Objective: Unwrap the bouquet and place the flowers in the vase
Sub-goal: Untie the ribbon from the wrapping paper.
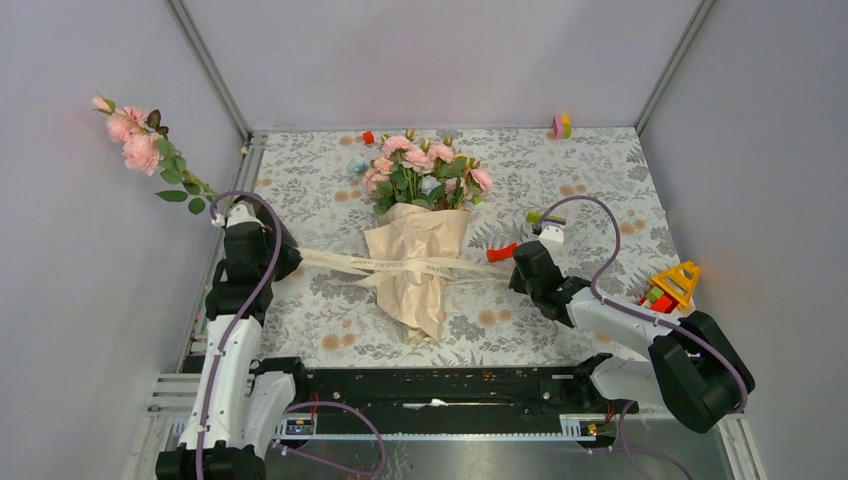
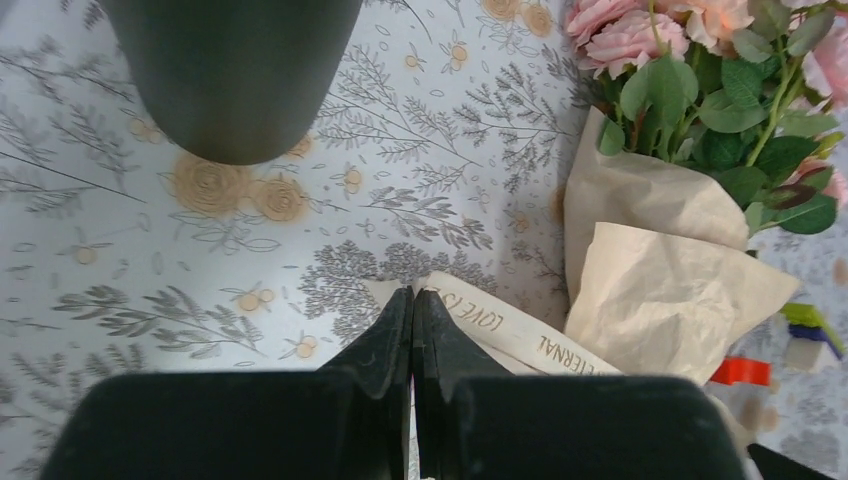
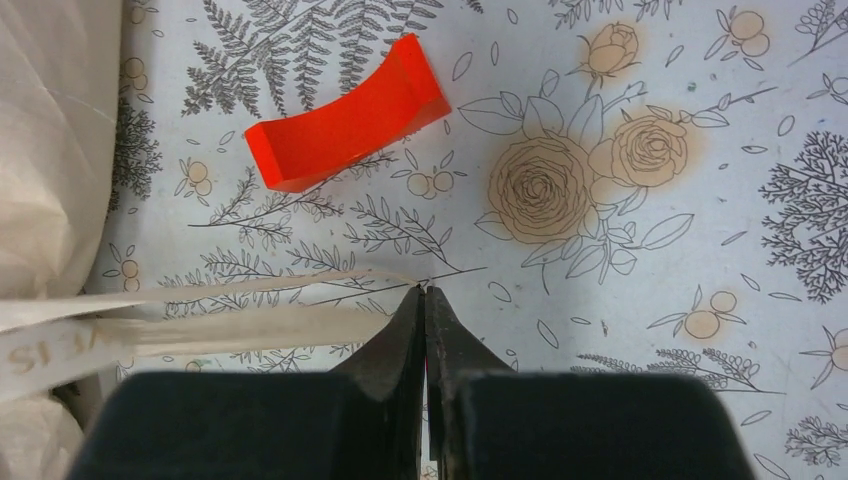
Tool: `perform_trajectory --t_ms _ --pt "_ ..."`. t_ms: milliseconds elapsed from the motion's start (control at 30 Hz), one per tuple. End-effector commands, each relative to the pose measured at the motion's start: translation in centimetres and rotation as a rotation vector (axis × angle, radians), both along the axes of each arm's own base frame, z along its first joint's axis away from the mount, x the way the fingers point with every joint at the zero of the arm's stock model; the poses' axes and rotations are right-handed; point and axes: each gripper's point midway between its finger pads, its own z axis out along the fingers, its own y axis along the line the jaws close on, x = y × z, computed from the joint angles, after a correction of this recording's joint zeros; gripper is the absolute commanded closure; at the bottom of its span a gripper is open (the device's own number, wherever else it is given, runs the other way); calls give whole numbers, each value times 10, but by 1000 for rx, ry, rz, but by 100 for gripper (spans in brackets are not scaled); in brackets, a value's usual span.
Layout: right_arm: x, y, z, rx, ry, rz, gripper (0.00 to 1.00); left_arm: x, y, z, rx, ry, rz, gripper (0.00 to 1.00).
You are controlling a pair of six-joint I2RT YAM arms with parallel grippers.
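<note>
Ribbon [image 1: 400, 265] runs taut across the paper-wrapped bouquet [image 1: 418, 250], which lies mid-table with its blooms toward 12 o'clock. The left claw [image 1: 297, 256] at its 9 o'clock and the right claw [image 1: 513, 270] at its 3 o'clock are each pinched on a ribbon end. The black vase [image 2: 230, 80] stands at 11 o'clock from the left claw.
</note>
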Motion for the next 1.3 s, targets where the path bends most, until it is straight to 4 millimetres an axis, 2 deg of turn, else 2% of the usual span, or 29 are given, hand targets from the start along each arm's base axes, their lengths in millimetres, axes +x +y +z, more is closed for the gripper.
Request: perform_trajectory --t_ms 0,67,200,367,467,533,600,733,767,833,933,1100,1267 --pt "1 -13 5 -25 -28 -68 100 -7 28 23 221 26 -13 100" --pt "2 -13 6 -28 -27 -68 100 -11 41 25 292 45 8 100" --pt "5 -9 13 -31 -34 -31 83 -15 51 24 348 74 26 100" --pt "14 12 38 -10 -93 104 46 -10 43 11 319 91 -18 100" --pt "19 33 55 14 -125 231 33 -10 40 3 315 116 -42 96" --pt "19 52 64 41 -134 346 31 -9 38 1 311 123 -55 89" --pt "15 79 75 112 -152 490 30 -8 38 0 310 124 -61 79" --pt "9 124 98 240 -186 710 29 -8 38 3 315 115 -59 41" --pt "9 131 102 262 -187 736 29 -8 37 5 310 109 -62 35" --pt "11 146 109 297 -202 777 28 -8 31 9 290 85 -78 28" --pt "10 165 113 335 -206 819 26 -6 12 17 223 31 -149 25" --pt "13 188 107 329 -183 785 22 -7 -41 27 30 -64 -301 21" --pt "19 200 96 303 -141 684 21 -11 -96 19 -91 -91 -423 13"
